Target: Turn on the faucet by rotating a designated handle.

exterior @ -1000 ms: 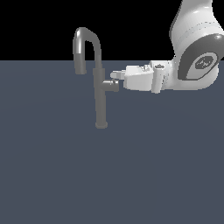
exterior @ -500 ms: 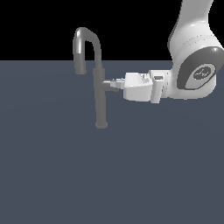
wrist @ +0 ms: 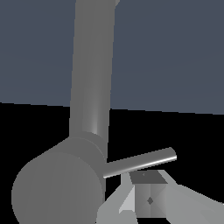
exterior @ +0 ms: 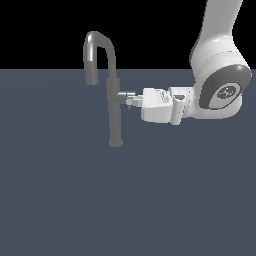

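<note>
In the exterior view, the faucet (exterior: 115, 105) stood upright on the grey floor, its handle (exterior: 126, 94) jutting toward the exterior view's right, and the gripper (exterior: 131, 101) was nosed right up against it. Whether the jaws were parted or closed, I couldn't tell.

The wrist view showed the handle (wrist: 61, 188) huge and close, its thin lever (wrist: 140, 162) just beside one fingertip (wrist: 148, 194). By my read the approach was done and the turning remained.

Both views are flat, even simulator renders with a black background and no blur or edge distortion. The worktop (exterior: 65, 200) is a uniform slate blue carrying no cast shadows. A soft highlight runs down the faucet (exterior: 114, 107) post. In the wrist view the handle (wrist: 61, 188) looms large, smoothly shaded, its thin lever catching a brighter streak.
</note>
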